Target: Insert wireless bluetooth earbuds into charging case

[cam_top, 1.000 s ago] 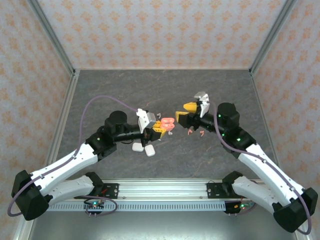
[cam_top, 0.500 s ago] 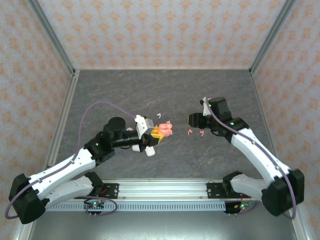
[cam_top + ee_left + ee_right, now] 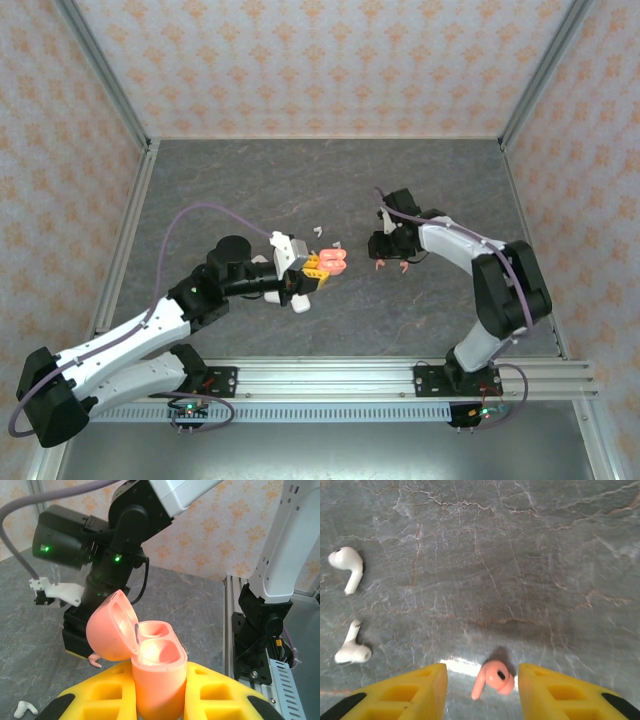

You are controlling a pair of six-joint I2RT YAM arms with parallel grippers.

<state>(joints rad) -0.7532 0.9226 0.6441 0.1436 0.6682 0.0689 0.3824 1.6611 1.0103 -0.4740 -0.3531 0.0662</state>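
Note:
My left gripper [image 3: 322,265] is shut on an open coral charging case [image 3: 156,672], held upright between its yellow fingers [image 3: 217,692]; the lid [image 3: 111,626] is swung back and both wells look empty. My right gripper [image 3: 384,250] points down at the table, open, with a coral earbud [image 3: 493,678] lying on the surface between its yellow fingers [image 3: 415,690] and a gap on either side. In the top view two coral earbuds [image 3: 379,266] [image 3: 403,266] lie just below that gripper. In the right wrist view two white earbuds [image 3: 347,565] [image 3: 352,651] lie off to the left.
White earbuds [image 3: 318,230] [image 3: 337,244] lie on the grey table between the grippers. A white case [image 3: 300,305] sits partly under the left wrist. The patterned walls and metal frame [image 3: 130,210] bound the table on three sides.
The right arm has swung in and dropped its gripper over the coral earbuds, and its jaws have narrowed. The left arm has shifted slightly, still holding the open case.

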